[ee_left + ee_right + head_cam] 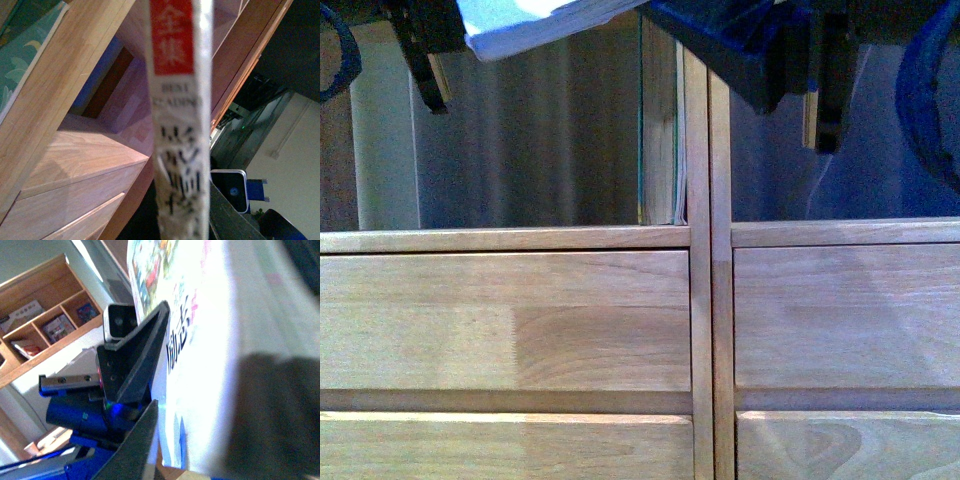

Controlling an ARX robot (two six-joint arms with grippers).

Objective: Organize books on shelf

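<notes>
Front view: white paperback cut off at top; grip unclear.

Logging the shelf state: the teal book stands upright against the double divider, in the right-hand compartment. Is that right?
No. The teal book stands upright against the double divider, but in the left-hand compartment, not the right-hand one. The front view shows it.
</notes>
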